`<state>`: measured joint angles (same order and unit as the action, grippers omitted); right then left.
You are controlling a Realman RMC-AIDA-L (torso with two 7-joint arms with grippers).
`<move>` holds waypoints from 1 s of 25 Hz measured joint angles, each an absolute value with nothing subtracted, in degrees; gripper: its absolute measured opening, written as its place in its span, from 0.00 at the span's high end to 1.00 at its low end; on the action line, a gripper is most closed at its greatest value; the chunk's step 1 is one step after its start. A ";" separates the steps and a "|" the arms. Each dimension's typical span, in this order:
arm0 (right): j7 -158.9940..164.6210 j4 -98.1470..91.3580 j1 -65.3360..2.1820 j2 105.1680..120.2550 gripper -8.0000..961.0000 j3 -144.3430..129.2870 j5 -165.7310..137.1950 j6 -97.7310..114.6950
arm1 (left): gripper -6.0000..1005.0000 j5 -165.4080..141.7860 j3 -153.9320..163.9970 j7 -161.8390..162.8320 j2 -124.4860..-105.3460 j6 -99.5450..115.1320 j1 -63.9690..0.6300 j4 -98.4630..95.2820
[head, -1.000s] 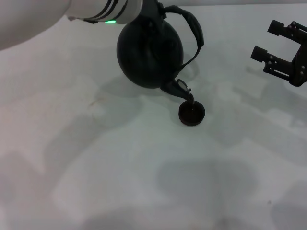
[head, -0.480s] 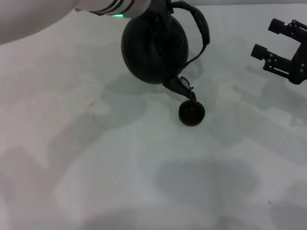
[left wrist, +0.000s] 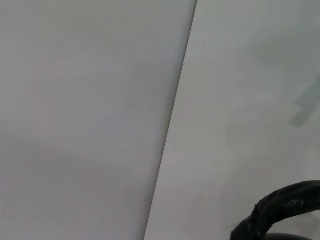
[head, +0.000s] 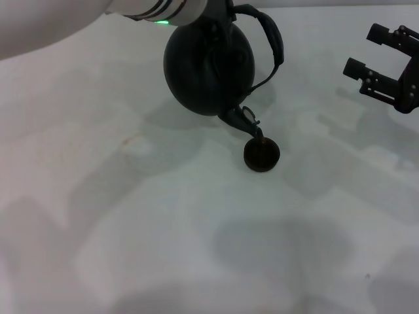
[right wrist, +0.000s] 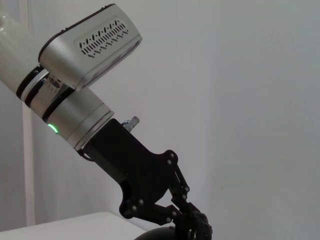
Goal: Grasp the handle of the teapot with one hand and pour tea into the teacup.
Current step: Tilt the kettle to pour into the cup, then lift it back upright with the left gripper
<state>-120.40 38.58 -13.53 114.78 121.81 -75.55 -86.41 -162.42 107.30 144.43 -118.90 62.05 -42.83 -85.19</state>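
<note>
The round black teapot hangs tilted above the table, its spout pointing down at the near right. The spout's tip sits just over the far rim of the tiny dark teacup, which stands on the table. Whether tea is flowing I cannot tell. The arched handle swings out to the pot's right. In the right wrist view my left gripper is shut on the handle above the pot's top. A piece of the rough handle shows in the left wrist view. My right gripper hovers open at the far right.
The white table lies bare around the cup, with a faint stain left of it. My left arm crosses the upper left corner. A pale wall stands behind the table's far edge.
The teapot has shifted slightly right since a second ago, then held. Its spout stays over the cup. The right gripper has not moved.
</note>
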 joint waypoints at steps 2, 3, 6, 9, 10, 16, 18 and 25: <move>-120.40 38.58 -13.53 114.78 0.20 121.81 -75.51 -86.38 | 0.88 -162.42 107.31 144.04 -118.85 62.06 -42.85 -85.17; -120.40 38.58 -13.53 114.78 0.20 121.81 -75.48 -86.32 | 0.88 -162.42 107.31 143.85 -118.85 62.06 -42.85 -85.15; -120.40 38.58 -13.54 114.79 0.20 121.76 -75.41 -85.94 | 0.88 -162.42 107.38 143.32 -118.83 62.07 -42.94 -85.09; -120.40 38.58 -13.57 114.78 0.20 121.72 -75.40 -85.85 | 0.89 -162.42 107.49 142.75 -118.83 62.13 -43.04 -85.02; -120.40 38.57 -13.59 114.78 0.20 121.72 -75.40 -85.81 | 0.89 -162.42 107.52 142.59 -118.83 62.14 -43.12 -84.93; -120.47 38.03 -13.89 114.86 0.20 121.77 -75.39 -85.57 | 0.89 -162.42 107.59 141.63 -118.82 62.15 -43.62 -83.57; -120.55 37.98 -13.89 114.87 0.20 121.61 -75.15 -85.30 | 0.89 -162.42 107.60 141.50 -118.82 62.15 -43.88 -83.07; -120.87 37.97 -14.07 114.87 0.20 121.36 -74.77 -85.07 | 0.89 -162.42 107.59 141.05 -118.82 62.15 -44.21 -82.69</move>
